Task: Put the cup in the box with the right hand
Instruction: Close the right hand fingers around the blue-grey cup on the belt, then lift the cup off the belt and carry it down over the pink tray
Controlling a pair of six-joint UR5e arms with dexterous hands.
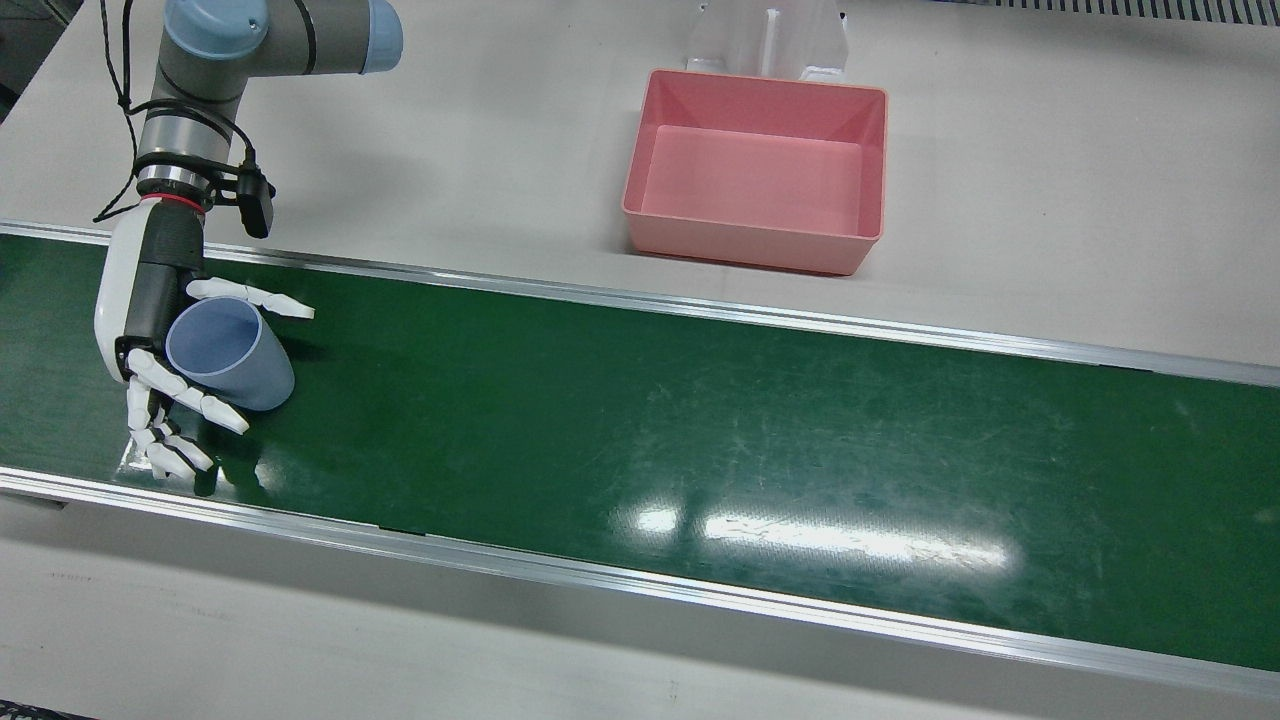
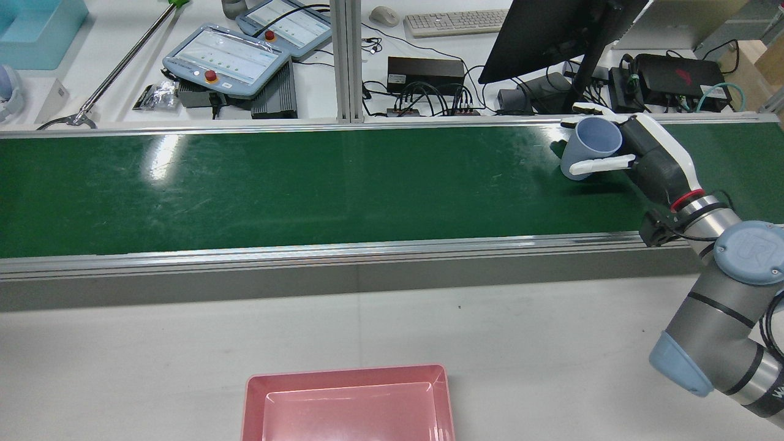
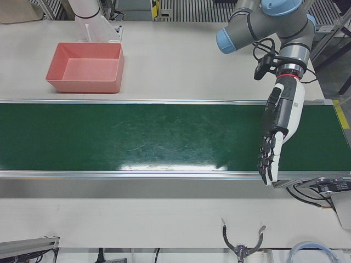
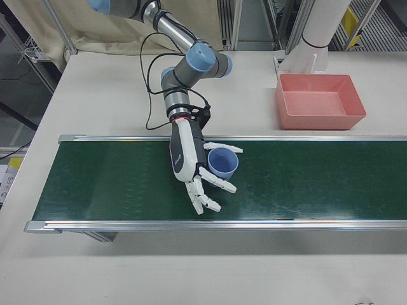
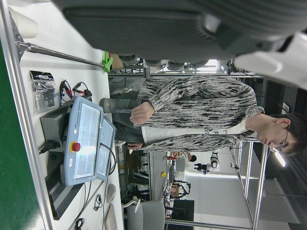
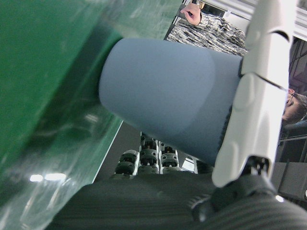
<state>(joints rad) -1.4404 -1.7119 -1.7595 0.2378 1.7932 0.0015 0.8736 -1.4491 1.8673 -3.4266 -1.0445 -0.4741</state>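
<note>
Here the cup [image 1: 228,352] stands upright, mouth up, in the right robot hand [image 1: 160,340].

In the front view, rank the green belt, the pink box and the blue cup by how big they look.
1. green belt, largest by far.
2. pink box.
3. blue cup, smallest, held in the right hand.

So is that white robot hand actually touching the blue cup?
Touching. The right hand view shows a finger of the right hand pressed flat against the blue cup with no gap.
</note>
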